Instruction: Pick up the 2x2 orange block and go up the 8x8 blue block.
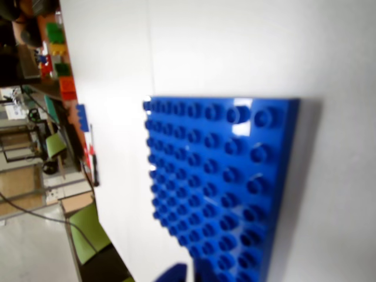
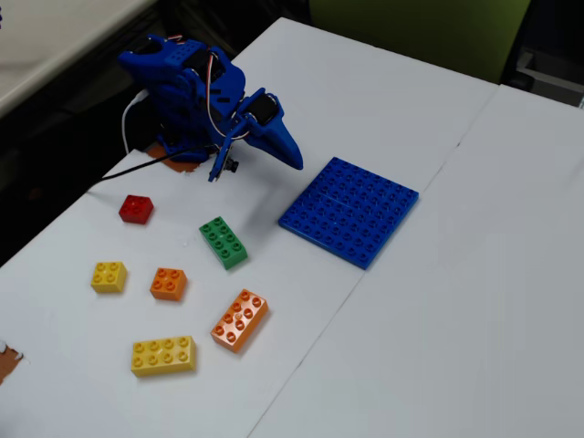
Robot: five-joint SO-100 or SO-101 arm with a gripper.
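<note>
Fixed view, left to right: yellow 2x2 brick (image 2: 109, 276) far left on the tabletop (image 2: 474, 301); red brick (image 2: 136, 209) above it; long yellow brick (image 2: 163, 356) near the front edge; then the 2x2 orange block (image 2: 169, 283), flat on the tabletop, just right of the yellow 2x2, touching nothing; orange 2x4 brick (image 2: 240, 319) below-right of it; green brick (image 2: 224, 242) above-right.

My arm is folded up near its base at upper left; my claw (image 2: 290, 155) points right, toward the 8x8 blue block (image 2: 349, 211), raised off the tabletop, well apart from the 2x2 orange block. The tips look drawn together into one blue point with nothing between them; from this angle I can't be sure whether there's a gap, so can't tell for certain.

The 8x8 blue block lies flat, right of centre, studs bare; nothing stacked on it.

Wrist view agrees: the 8x8 blue block (image 1: 220, 188) sits in the lower middle of the frame, picture lying on its side; only a sliver of blue fingertip (image 1: 173, 273) shows at the bottom edge; no orange anywhere near it.

Progress, my read: nothing done; pick not started, the 2x2 orange block untouched, baseplate empty. Left to do: swing left and down to the block, open, grasp, lift, carry right over the 8x8 blue block.
</note>
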